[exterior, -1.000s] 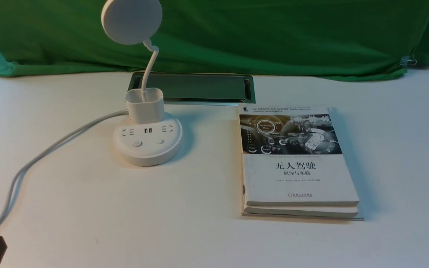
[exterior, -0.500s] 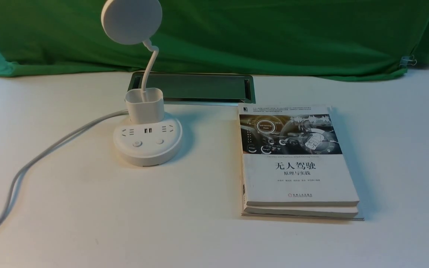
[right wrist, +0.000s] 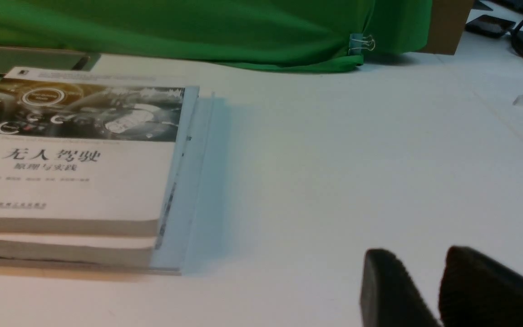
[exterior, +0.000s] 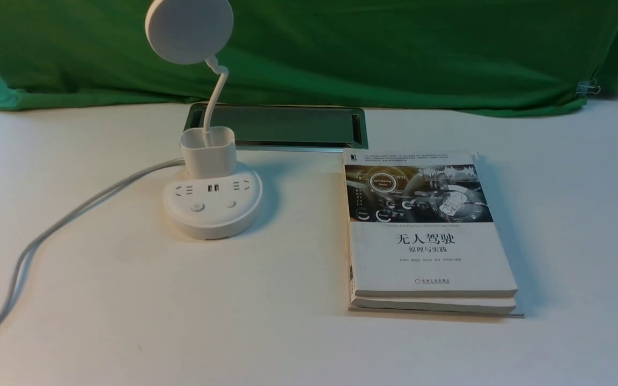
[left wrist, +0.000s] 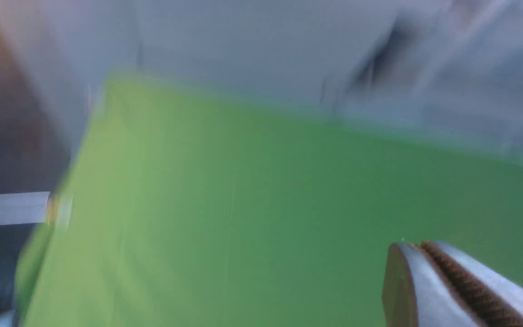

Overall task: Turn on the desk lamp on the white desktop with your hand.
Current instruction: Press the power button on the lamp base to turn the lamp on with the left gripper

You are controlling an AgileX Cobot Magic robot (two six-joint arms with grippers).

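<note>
"Lamp (exterior: 212, 201), where do you see it?"

"Left part of the worktop (exterior: 266, 332), upright on its round base. The thin neck (exterior: 215, 99) rises from the cup (exterior: 210, 155) to the disc head (exterior: 189, 29)."

"And the buttons?"

"Two: the power button (exterior: 197, 207) and a plain button (exterior: 229, 203), side by side on the base, towards us from the sockets."

"What's around it?"

"A grey cable (exterior: 67, 217) runs off from behind, curving to the left and towards us. The metal-framed slot (exterior: 287, 126) is just behind, partly hidden by the cup. Well to the right lies a stack of books (exterior: 432, 252). Green cloth (exterior: 341, 53) hangs along the far edge, with a clip (exterior: 588, 88) near its right end."

"The pincers?"

"Left pincer (left wrist: 418, 244): tips together, before blurred green. Right pincer (right wrist: 418, 250): tips apart, a modest gap between them, near the books."
</note>
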